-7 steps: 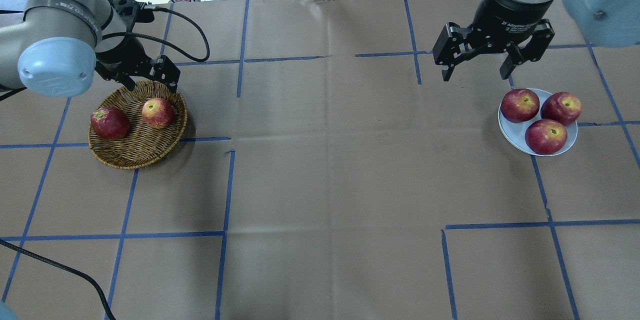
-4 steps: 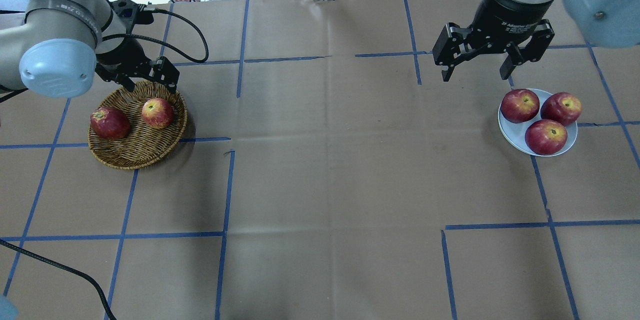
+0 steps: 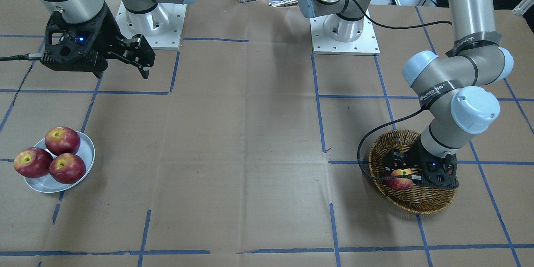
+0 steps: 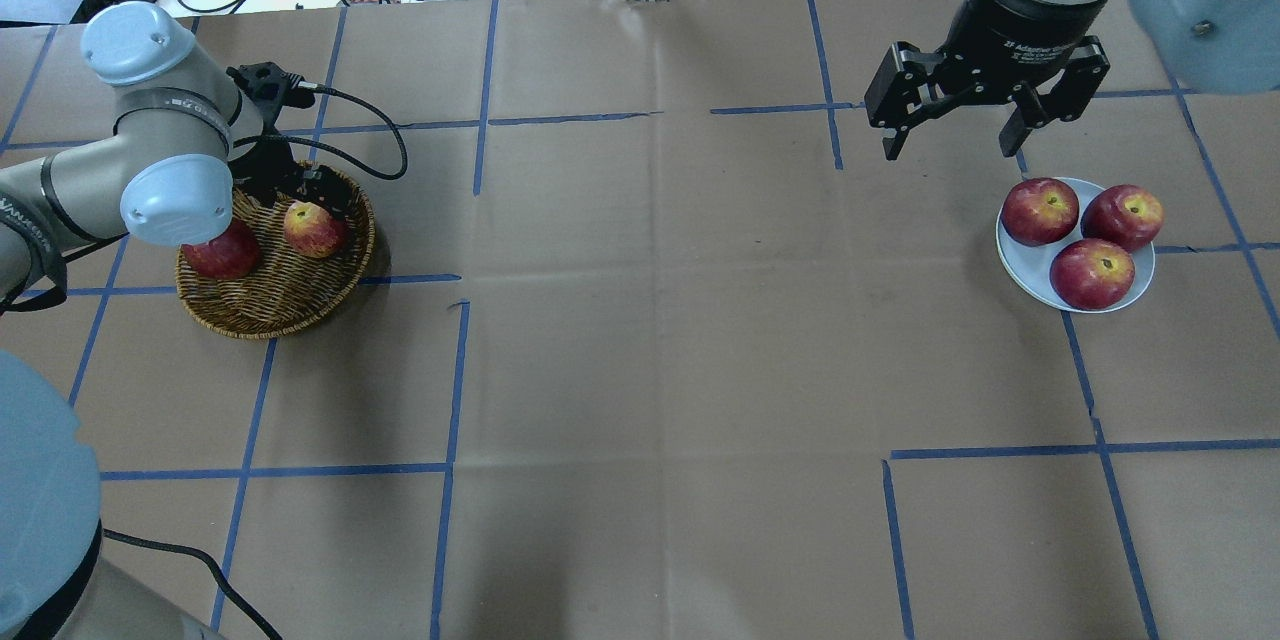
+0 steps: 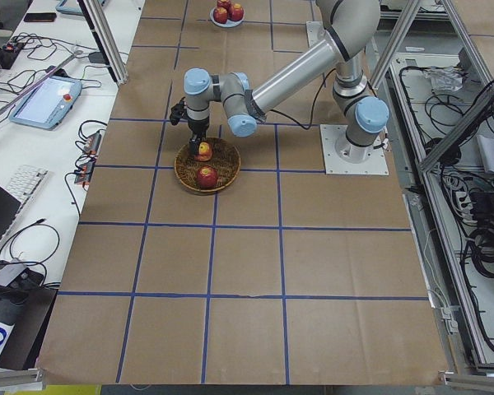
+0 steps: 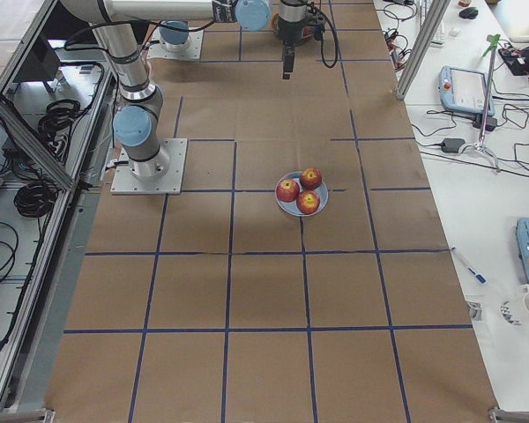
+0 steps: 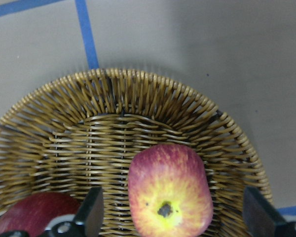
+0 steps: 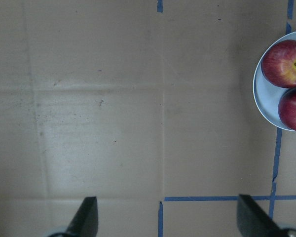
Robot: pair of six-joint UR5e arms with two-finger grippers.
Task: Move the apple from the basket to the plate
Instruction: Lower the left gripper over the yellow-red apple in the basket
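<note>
Lower than half a second ago, above the round tan woven wicker basket (image 7: 138, 94) with the left gripper (image 7: 173, 217), jaws released. Hovers above the untouched pale red, yellow-blushed apple (image 7: 167, 190) lying there. Right gripper (image 4: 950, 152) jaws likewise released above the brown paper worktop (image 4: 650, 320), near the small silver-grey plate (image 4: 1040, 280).

Silver-grey arms (image 3: 467, 0) bear pale-blue joint caps (image 3: 475, 110), black cables (image 3: 409, 28) and black jaws.

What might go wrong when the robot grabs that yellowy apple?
The left hand is open above the apple, and the darker apple sits almost under one finger, so it may get bumped. The plate already holds three apples with little bare room, so a fourth might roll off.
</note>
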